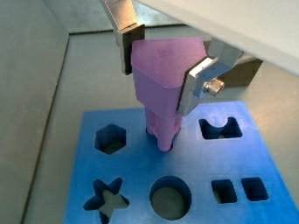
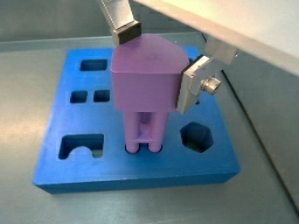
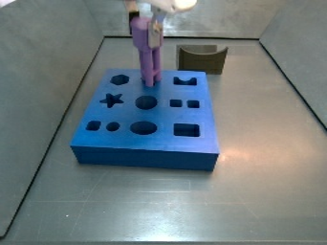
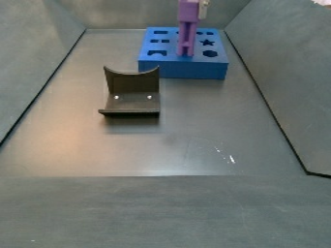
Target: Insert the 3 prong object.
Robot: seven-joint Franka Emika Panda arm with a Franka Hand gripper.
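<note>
My gripper (image 1: 163, 70) is shut on the 3 prong object (image 1: 158, 96), a purple piece with a thick head and thin prongs pointing down. It holds the piece upright over the blue block (image 1: 251, 144). In both wrist views the silver fingers (image 2: 195, 81) clamp the purple head (image 2: 146, 74), and the prong tips (image 2: 140, 147) meet the block's top at a slot. How deep they sit cannot be told. In both side views the purple piece (image 3: 147, 53) (image 4: 189, 29) stands on the blue block (image 3: 153, 144) (image 4: 207, 68), with the gripper (image 3: 151, 8) at its top.
The blue block has several shaped holes: a hexagon (image 1: 108, 137), a star (image 1: 107, 197), a round one (image 1: 170, 199), two squares (image 1: 239, 190) and an arch (image 1: 219, 129). A dark brown curved block (image 3: 201, 59) (image 4: 130, 94) lies on the grey floor beside it. Grey walls enclose the floor.
</note>
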